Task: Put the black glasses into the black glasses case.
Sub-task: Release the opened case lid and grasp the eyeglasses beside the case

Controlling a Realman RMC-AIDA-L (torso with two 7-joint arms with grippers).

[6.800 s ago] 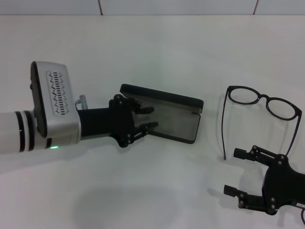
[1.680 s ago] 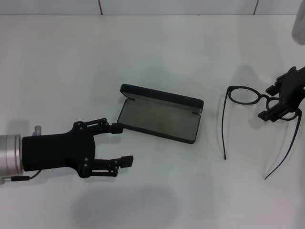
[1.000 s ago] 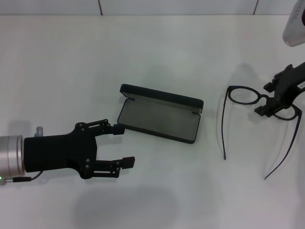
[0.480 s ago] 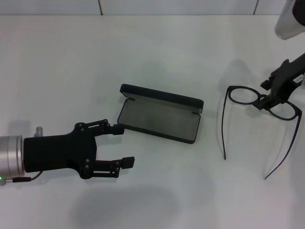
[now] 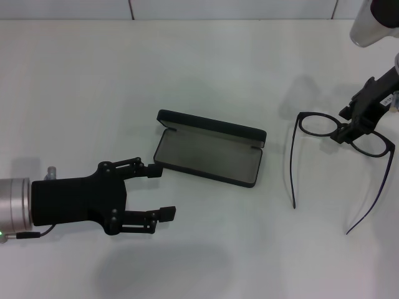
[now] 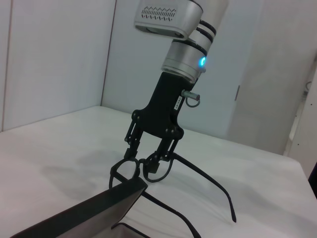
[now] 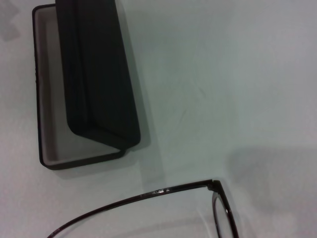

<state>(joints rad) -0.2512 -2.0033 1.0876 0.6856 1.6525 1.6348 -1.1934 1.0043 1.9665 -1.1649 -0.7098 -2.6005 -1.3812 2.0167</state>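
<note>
**Right pincer descending on the bridge of the glasses; case lies open at centre**

The black glasses (image 5: 341,132) rest on the white counter (image 5: 206,68) at about 3 o'clock from the black glasses case (image 5: 210,148), well apart from it, lenses toward 12 o'clock and both temple arms unfolded and trailing toward 6 o'clock. The case lies open at mid-counter, its lid raised along the 12 o'clock edge and its grey lining exposed. The right pincer (image 5: 346,126) comes in from 1 o'clock and hangs over the bridge between the two lenses; in the left wrist view its fingers (image 6: 152,166) stand apart, straddling the frame front, not yet clamped. The left pincer (image 5: 159,192) hangs above the counter at 8 o'clock of the case, fingers spread, one tip just beside the case's near corner; it holds nothing.

Judged step: grasping the glasses. To do it well, the fingers should close squarely on the bridge or the rim beside it rather than on a lens, with gentle force, since the thin frame may pivot or slip. The unfolded temples will likely need clearance on lifting, and the frame must be aligned with the case's long axis before lowering.
</note>
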